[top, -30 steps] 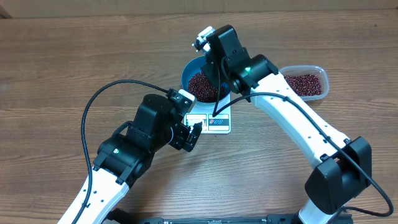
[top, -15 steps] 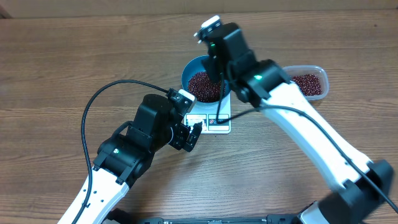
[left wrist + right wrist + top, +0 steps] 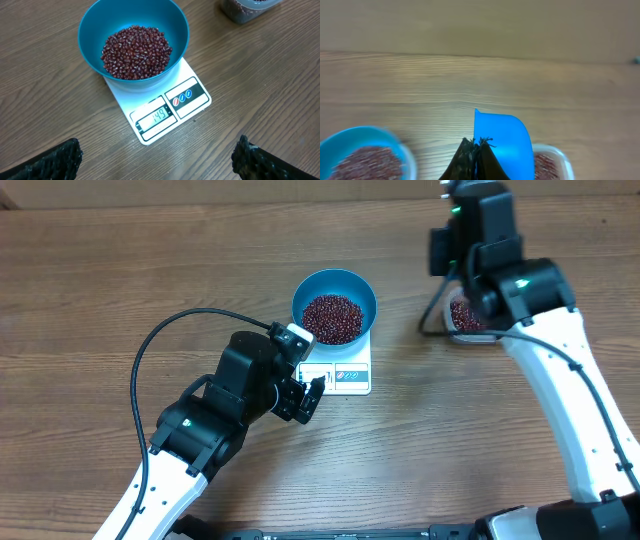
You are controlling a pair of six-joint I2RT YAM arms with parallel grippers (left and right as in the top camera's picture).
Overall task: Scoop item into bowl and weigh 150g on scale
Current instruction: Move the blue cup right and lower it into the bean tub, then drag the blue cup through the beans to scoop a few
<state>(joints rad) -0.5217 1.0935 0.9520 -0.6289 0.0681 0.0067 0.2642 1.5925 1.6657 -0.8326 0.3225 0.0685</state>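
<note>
The left arm (image 3: 215, 415) had bulky black joint housings above a white lower link, a small white block (image 3: 293, 340) at its wrist and a thin black cable (image 3: 150, 350) looping wide off its side. Its black fingers (image 3: 55, 160) were coarse-textured. The right arm (image 3: 560, 360) had long white links between black housings, a small green light (image 3: 521, 280) and a black cable of its own.
</note>
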